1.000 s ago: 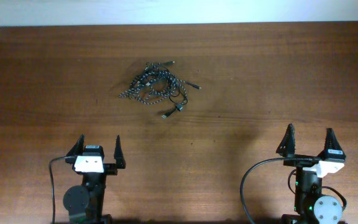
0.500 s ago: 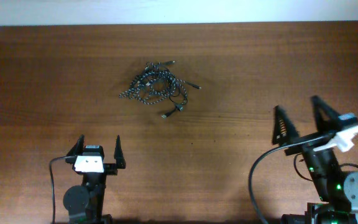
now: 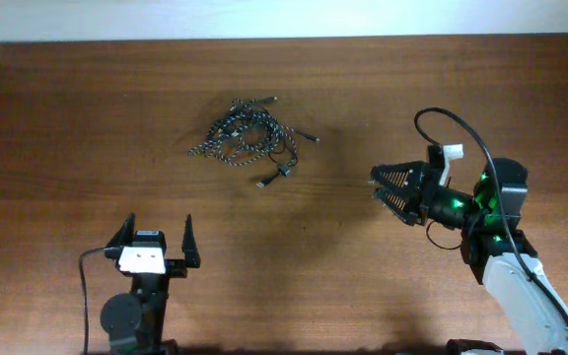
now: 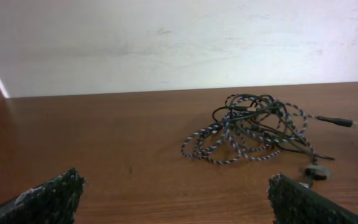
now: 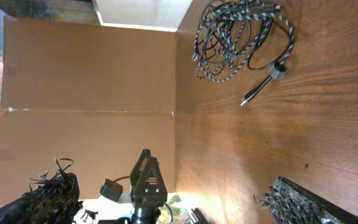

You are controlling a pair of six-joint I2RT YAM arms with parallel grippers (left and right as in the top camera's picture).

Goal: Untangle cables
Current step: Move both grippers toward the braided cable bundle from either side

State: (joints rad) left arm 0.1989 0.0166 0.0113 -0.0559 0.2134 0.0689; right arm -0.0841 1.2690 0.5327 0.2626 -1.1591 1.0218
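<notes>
The two cables lie tangled in one heap on the wooden table. The speckled braided cable (image 3: pixel 227 140) forms most of the heap. The plain black cable (image 3: pixel 286 150) loops through its right side, with a plug end (image 3: pixel 261 183) sticking out toward the front. The heap also shows in the left wrist view (image 4: pixel 253 134) and the right wrist view (image 5: pixel 235 40). My left gripper (image 3: pixel 157 243) is open and empty near the front edge, well short of the heap. My right gripper (image 3: pixel 383 183) is open and empty, turned on its side, pointing left toward the heap from the right.
The table (image 3: pixel 87 128) is dark wood, with a pale wall along its far edge (image 4: pixel 166 43). The left gripper shows in the right wrist view. A thick black wire (image 3: pixel 461 133) arcs over the right arm.
My right arm has swung up from the front edge and rolled onto its side, its open fingers now pointing left toward the heap. The left arm and cables have not moved.
</notes>
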